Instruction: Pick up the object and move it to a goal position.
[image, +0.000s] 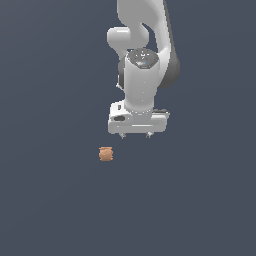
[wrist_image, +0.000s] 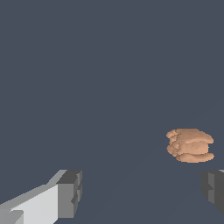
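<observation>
Plain dark floor (image: 50, 210) bears the object (image: 105, 154).

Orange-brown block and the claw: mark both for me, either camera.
Orange-brown block (image: 105, 154): exterior view, middle of its ridged side.
Orange-brown block (wrist_image: 190, 145): wrist view, centre of the lumpy body.
Claw (image: 135, 135): exterior view, midway between the two short fingertips, open.

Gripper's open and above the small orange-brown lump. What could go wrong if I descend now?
1. The white gripper is offset from the small orange-brown ridged block, toward the exterior view's right; descending straight would likely miss.
2. In the wrist view the block sits near one dark fingertip, which might knock it aside.
</observation>
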